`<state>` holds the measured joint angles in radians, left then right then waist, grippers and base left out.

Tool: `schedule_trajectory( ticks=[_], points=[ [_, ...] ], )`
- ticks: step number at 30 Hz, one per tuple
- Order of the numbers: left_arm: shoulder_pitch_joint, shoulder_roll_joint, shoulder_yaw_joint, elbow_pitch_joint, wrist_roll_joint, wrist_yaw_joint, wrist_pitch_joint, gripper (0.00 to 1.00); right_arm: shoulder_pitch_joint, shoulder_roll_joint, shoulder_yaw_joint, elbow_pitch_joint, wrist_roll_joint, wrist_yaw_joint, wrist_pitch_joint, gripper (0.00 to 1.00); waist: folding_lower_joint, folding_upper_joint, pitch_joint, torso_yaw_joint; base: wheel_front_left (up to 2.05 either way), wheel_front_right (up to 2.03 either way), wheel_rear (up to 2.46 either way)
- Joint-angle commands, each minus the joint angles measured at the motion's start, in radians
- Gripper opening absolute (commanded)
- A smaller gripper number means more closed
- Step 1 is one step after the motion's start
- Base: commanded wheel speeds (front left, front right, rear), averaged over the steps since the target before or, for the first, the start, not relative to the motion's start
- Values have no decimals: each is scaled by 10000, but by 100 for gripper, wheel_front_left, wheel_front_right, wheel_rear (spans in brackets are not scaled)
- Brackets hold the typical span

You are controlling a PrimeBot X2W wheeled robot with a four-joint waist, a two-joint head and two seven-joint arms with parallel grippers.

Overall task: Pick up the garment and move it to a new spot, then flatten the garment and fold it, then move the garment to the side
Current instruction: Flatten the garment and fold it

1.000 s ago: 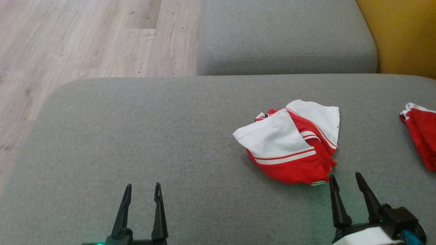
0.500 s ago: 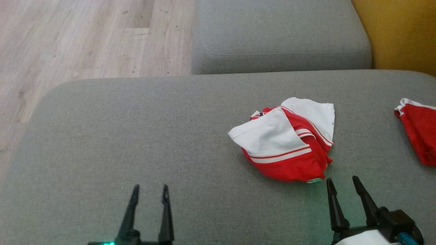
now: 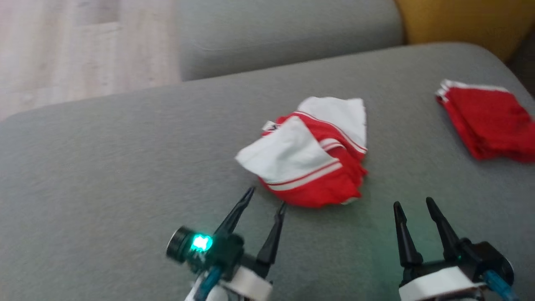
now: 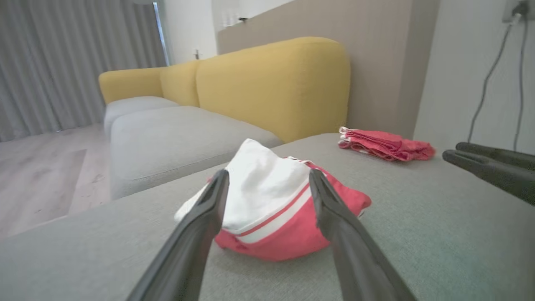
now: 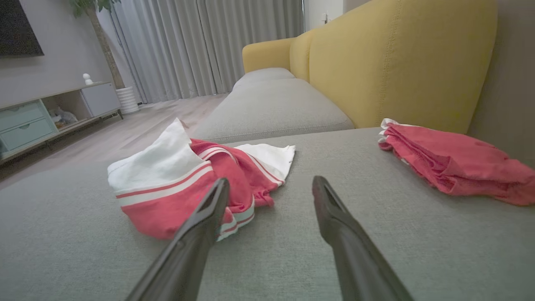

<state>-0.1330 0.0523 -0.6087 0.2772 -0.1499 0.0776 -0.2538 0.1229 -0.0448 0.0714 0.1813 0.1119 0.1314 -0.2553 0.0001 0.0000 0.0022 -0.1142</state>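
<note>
Nearest, over the grey seat (image 3: 104, 175), the left gripper (image 3: 267, 197) has its fingers spread and empty, tips just beside the near edge of the garment (image 3: 311, 154). The right gripper (image 3: 413, 203), likewise spread and empty, stands near the garment's right corner. The garment, red and white, lies crumpled at mid-seat; a folded red cloth (image 3: 487, 121) lies well apart at far right, with a second cushion (image 3: 288, 33), yellow backrest (image 3: 451, 21) and wood floor (image 3: 62, 50) beyond.

The garment (image 3: 307, 154) is a red-and-white piece with thin stripes, crumpled into a loose heap, a white panel folded over its left side, lying slightly right of centre on the grey sofa cushion (image 3: 104, 175).
</note>
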Motion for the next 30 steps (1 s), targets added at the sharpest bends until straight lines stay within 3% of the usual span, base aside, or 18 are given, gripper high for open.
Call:
schedule_trajectory(
  ticks=[1,11,20,24,25,26,30],
  points=[
    [-809,-20,120,42,30,-69,-80,100,-534,-55,253,-378,-91,-7,-65,100,-1,0,526,-804,0,0,0],
    [-4357,-20,-1501,3376,225,-534,607,100,-904,-55,316,-442,88,-7,-65,100,-1,0,1537,-2451,0,0,0],
    [-5330,-20,-2148,4828,-319,-663,1919,100,-1093,-55,400,-396,216,-7,-65,100,-1,0,1775,-2906,0,0,0],
    [-5430,-20,-2384,5193,-458,-565,1983,97,-1101,-55,427,-382,270,-7,-65,100,-1,0,1785,-2965,0,0,0],
    [-5436,-20,-2443,5258,-494,-549,1950,44,-1097,-55,431,-378,283,-7,-65,100,-1,0,1774,-2966,0,0,0],
    [-5442,-20,-2497,5314,-540,-539,1916,4,-1090,-55,434,-374,294,-7,-65,100,-1,0,1761,-2963,0,0,0],
    [-5488,-20,-2744,5549,-691,-555,1819,0,-1090,-55,486,-349,309,-7,-65,100,-1,0,1697,-2928,0,0,0]
  ],
)
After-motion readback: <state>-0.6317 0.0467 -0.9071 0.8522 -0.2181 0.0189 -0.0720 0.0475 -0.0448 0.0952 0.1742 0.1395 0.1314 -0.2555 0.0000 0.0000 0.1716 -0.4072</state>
